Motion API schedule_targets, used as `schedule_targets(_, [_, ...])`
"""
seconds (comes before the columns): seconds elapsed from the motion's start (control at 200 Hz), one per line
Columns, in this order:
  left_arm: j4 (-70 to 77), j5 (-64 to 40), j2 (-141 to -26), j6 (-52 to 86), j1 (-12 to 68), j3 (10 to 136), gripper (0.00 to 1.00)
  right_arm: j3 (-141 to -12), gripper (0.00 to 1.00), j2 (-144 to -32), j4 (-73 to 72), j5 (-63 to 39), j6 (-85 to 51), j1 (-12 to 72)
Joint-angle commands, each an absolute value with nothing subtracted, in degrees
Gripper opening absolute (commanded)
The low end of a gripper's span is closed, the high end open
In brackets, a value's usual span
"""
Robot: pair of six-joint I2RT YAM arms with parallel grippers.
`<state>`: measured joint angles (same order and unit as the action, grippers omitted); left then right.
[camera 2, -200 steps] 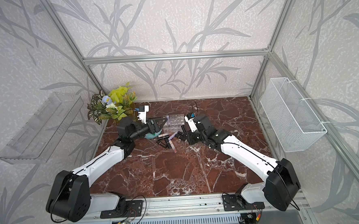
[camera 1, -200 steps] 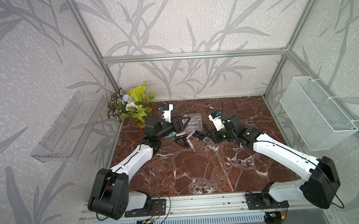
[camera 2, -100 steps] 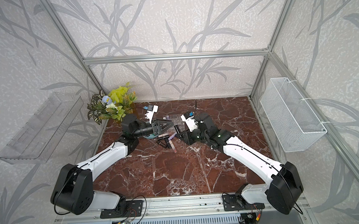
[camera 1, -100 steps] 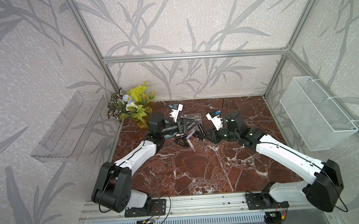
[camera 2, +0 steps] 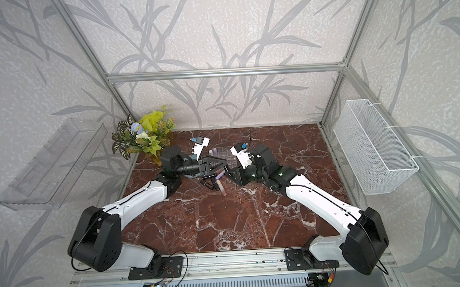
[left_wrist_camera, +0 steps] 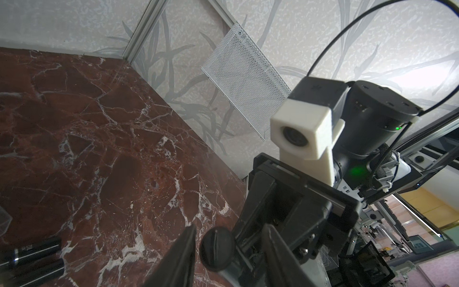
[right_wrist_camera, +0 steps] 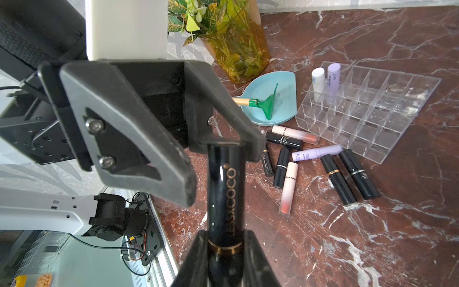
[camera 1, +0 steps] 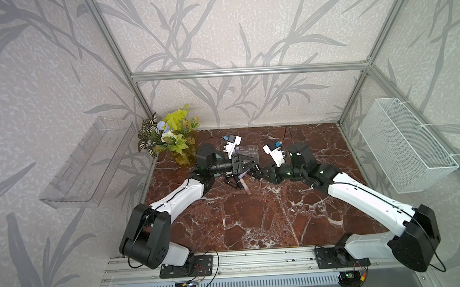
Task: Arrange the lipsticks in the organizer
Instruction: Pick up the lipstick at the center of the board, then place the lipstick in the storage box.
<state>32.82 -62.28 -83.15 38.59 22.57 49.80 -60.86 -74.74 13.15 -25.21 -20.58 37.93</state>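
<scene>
Everything's happening up toward 12 o'clock on the marble tabletop (camera 1: 254,218), right at 6 o'clock of the organizer (right_wrist_camera: 397,99). The right gripper (right_wrist_camera: 224,238) is clamped tight on the base end of a black LESXCOCO lipstick (right_wrist_camera: 224,193) and pokes it out toward 9 o'clock. The left gripper (right_wrist_camera: 219,171) comes at it from the opposite side, jaws spread either side of the cap end with a sliver of daylight beside the tube, so I'd call it not gripping. The organizer sits flat on the marble with a white tube (right_wrist_camera: 318,82) and a lilac tube (right_wrist_camera: 333,77) standing upright in neighbouring cells at its 10 o'clock corner. The loose lipsticks (right_wrist_camera: 288,188) lie flat in a scatter at about 7 o'clock of it: several black, two pale pink and one lilac, some touching, and two black ones side by side just beside its near edge. In both top views the two grippers hang over that pile and the organizer's near edge, hiding part of both. The left arm also covers most of the blue leaf-shaped dish (right_wrist_camera: 285,82) at the organizer's 9 o'clock, which has a green rake (right_wrist_camera: 267,104) resting in it. The amber vase (right_wrist_camera: 243,49) with a leafy plant is just past the dish. The white mesh basket (camera 1: 404,145) hangs on the 3 o'clock wall and the clear wall tray (camera 1: 86,162) on the 9 o'clock wall, both well apart from the action.
</scene>
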Motion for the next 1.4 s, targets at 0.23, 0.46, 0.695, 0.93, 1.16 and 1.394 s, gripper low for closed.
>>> schedule_targets(0.23, [33.5, -65.2, -84.3, 38.1, 23.5, 52.1, 0.29, -60.6, 0.14, -72.6, 12.4, -25.1, -20.0, 38.4])
schedule_targets(0.46, [33.1, -65.2, -84.6, 37.5, 23.6, 52.3, 0.18, -60.7, 0.15, -72.9, 12.6, -25.2, -20.0, 38.5])
schedule_targets(0.695, [23.7, -59.6, -84.2, 30.1, 23.6, 54.4, 0.12, -59.7, 0.64, -71.9, 12.5, -22.6, -19.7, 38.5])
schedule_targets(0.93, [7.2, -31.5, -87.0, 15.9, 26.1, 61.0, 0.09, -57.2, 0.94, -71.6, 10.2, -19.7, -20.6, 38.4])
schedule_targets(1.16, [15.2, -11.1, -93.2, 5.9, 29.8, 61.2, 0.09, -56.7, 0.95, -73.2, 9.1, -20.1, -21.5, 38.4])
schedule_targets(1.394, [25.5, 2.5, -96.7, 4.6, 30.6, 60.5, 0.09, -56.5, 0.95, -73.3, 9.1, -20.4, -21.5, 38.4])
